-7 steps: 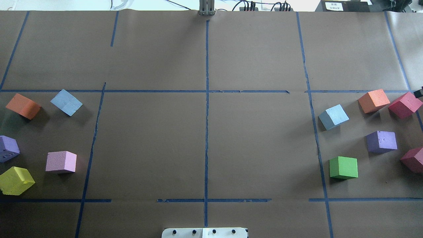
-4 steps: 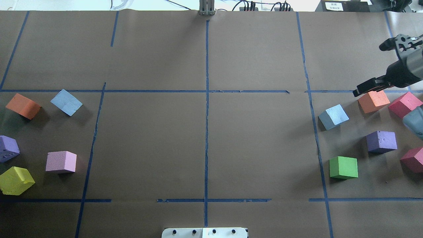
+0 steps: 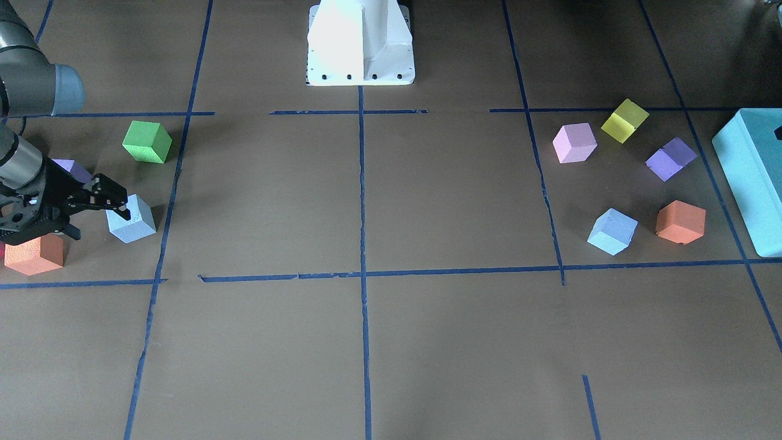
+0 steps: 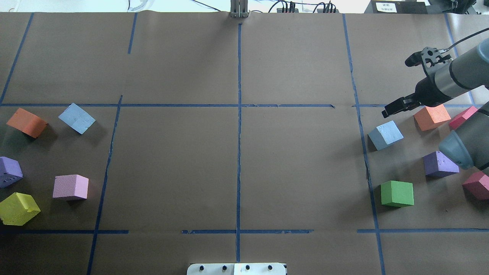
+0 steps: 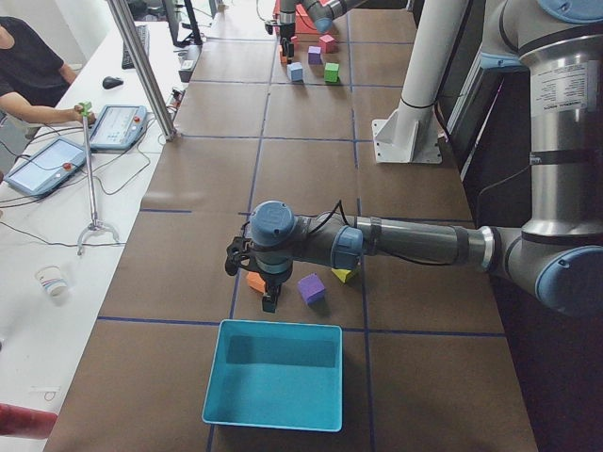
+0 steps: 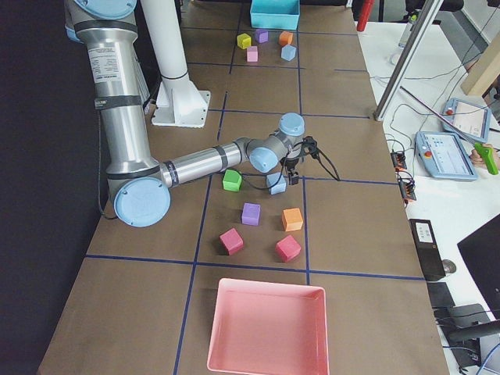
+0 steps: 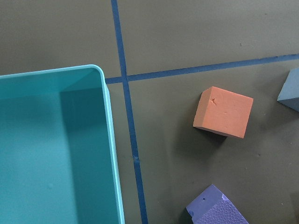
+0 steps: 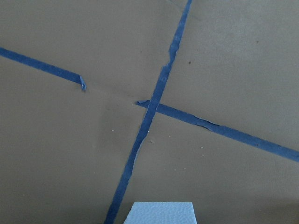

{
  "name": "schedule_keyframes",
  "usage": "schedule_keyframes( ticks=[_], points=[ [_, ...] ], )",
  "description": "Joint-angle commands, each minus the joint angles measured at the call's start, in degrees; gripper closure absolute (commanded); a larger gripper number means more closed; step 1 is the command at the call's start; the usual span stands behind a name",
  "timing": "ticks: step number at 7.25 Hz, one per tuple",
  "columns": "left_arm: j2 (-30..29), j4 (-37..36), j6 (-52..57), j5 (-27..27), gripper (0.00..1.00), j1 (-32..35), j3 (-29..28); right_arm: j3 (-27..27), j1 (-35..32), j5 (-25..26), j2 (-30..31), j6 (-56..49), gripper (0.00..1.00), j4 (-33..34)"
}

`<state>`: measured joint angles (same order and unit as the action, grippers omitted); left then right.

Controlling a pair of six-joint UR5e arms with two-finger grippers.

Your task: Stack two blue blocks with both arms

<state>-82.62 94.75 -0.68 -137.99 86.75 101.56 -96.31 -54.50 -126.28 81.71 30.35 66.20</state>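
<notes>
One pale blue block (image 4: 386, 135) lies on the right side of the table, also in the front view (image 3: 133, 223) and at the bottom edge of the right wrist view (image 8: 159, 213). The other blue block (image 4: 77, 118) lies far left, also in the front view (image 3: 612, 231). My right gripper (image 4: 397, 86) is open and empty. It hovers just beyond the right blue block, beside an orange cube (image 4: 431, 117). My left gripper (image 5: 254, 282) shows only in the exterior left view, over the cubes near the teal box. I cannot tell whether it is open.
Green (image 4: 397, 193), purple (image 4: 439, 164) and red cubes surround the right blue block. Orange (image 4: 26, 122), purple, pink (image 4: 70, 187) and yellow cubes lie by the left one. A teal box (image 3: 748, 183) stands at the left end and a pink tray (image 6: 266, 328) at the right end.
My right arm has come in from the right edge and moved left, its open gripper now closer to the right blue block. The blocks have not moved.
</notes>
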Motion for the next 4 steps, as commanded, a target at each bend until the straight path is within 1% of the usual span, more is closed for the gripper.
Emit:
schedule_keyframes(
  ticks=[1, 2, 3, 4],
  points=[
    [0.00, 0.00, -0.03, 0.00, 0.00, 0.00, -0.14, -0.02, 2.90, 2.87, 0.99, -0.46, 0.03, 0.33],
    [0.00, 0.00, 0.06, 0.00, 0.00, 0.00, -0.22, 0.07, 3.77, 3.40, 1.35, -0.47, 0.03, 0.33],
    [0.00, 0.00, -0.03, 0.00, 0.00, 0.00, -0.05, 0.41, 5.09, 5.49, 1.44, -0.55, 0.03, 0.42],
    [0.09, 0.00, -0.03, 0.00, 0.00, 0.00, 0.12, 0.59, 5.62, 5.86, 1.79, -0.64, 0.05, 0.42]
  ],
)
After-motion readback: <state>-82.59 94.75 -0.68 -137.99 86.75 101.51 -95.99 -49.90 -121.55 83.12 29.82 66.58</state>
